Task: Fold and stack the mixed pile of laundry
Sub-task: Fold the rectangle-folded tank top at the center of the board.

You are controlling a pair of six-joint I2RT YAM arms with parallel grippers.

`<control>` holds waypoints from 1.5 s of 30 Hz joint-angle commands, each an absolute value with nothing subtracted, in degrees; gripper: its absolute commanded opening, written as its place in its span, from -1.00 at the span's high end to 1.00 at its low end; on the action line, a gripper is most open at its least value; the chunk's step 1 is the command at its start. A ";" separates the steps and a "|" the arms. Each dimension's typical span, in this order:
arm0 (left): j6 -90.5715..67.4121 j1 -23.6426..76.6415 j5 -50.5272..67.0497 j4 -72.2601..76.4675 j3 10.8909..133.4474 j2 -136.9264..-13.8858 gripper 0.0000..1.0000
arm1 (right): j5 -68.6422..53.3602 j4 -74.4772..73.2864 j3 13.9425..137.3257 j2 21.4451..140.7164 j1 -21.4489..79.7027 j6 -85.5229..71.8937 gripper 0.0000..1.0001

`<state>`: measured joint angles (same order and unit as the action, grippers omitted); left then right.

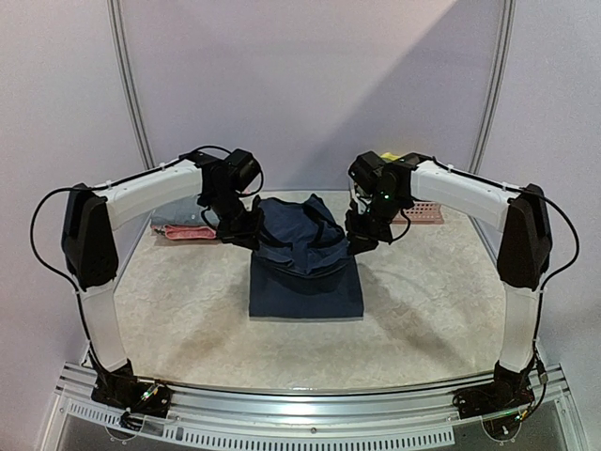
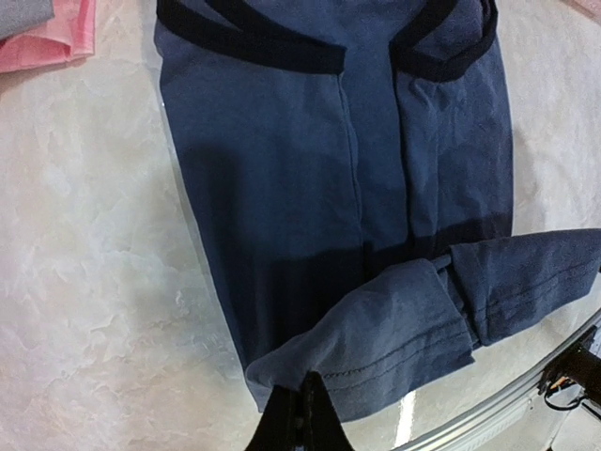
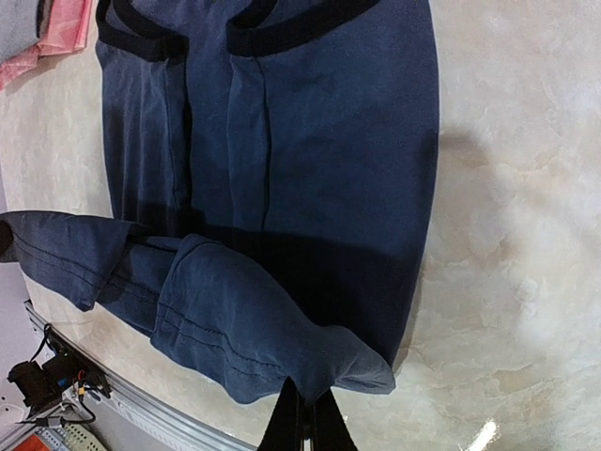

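Observation:
A navy sleeveless top (image 1: 306, 284) lies in the middle of the table, its darker-trimmed armholes (image 2: 282, 47) toward the far side. Its near hem is raised and doubled back over the body. My left gripper (image 1: 252, 235) is shut on the hem's left corner (image 2: 376, 329), with the black fingertips (image 2: 302, 412) pinching the stitched edge. On the other side my right gripper (image 1: 357, 242) is shut on the right corner (image 3: 282, 329), seen in the right wrist view with the cloth bunched over the gripper (image 3: 308, 402). A yellow piece (image 1: 390, 156) peeks out behind the right arm.
Folded pink and grey garments (image 1: 183, 228) rest at the back left, also showing as pink cloth (image 2: 56, 38) in the left wrist view. A pink slatted basket (image 1: 424, 211) stands at the back right. The table's metal front rail (image 3: 122, 399) runs along the near edge.

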<state>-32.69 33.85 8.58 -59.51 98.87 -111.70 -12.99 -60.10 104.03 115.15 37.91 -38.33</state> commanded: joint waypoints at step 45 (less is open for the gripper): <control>-36.81 25.63 12.29 -54.50 110.77 -131.68 0.77 | -25.48 -57.32 125.05 139.05 25.68 -33.41 0.37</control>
<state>-33.43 27.57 10.63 -56.07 108.88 -131.07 -23.70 -59.44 122.80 137.80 27.75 -31.57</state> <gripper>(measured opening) 0.097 0.278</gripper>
